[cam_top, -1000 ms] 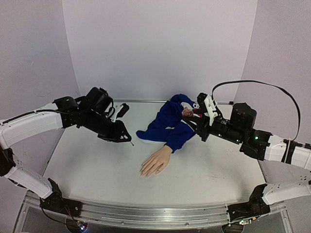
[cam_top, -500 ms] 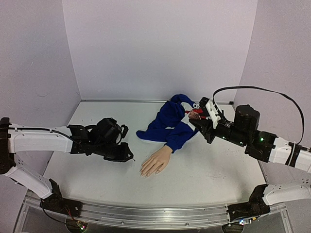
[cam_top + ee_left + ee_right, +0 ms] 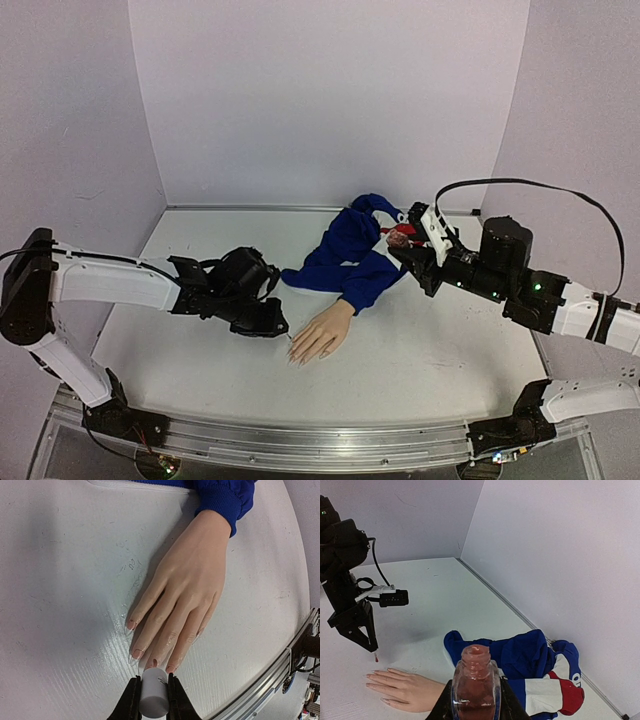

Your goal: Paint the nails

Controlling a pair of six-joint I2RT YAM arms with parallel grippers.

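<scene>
1 beige mannequin hand [image 3: 187, 590] lies palm-down on white table [image 3: 60, 580], 1 blue knit sleeve [image 3: 220, 495] at wrist. 5 small oval nails [image 3: 136, 653] visible at fingertips. L gripper [image 3: 152, 682] clamped on 1 white cylindrical brush cap [image 3: 154, 700], just over those tips. R gripper [image 3: 475, 705] clamped on 1 open pinkish glass polish bottle [image 3: 475, 680].

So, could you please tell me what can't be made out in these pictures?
- Left wrist view: the brush tip is hidden behind the white cap; contact with the nails cannot be told.
- Right wrist view: the polish bottle has its base cut off by the bottom edge.
- Top view: the nails are too small to show any polish.
</scene>
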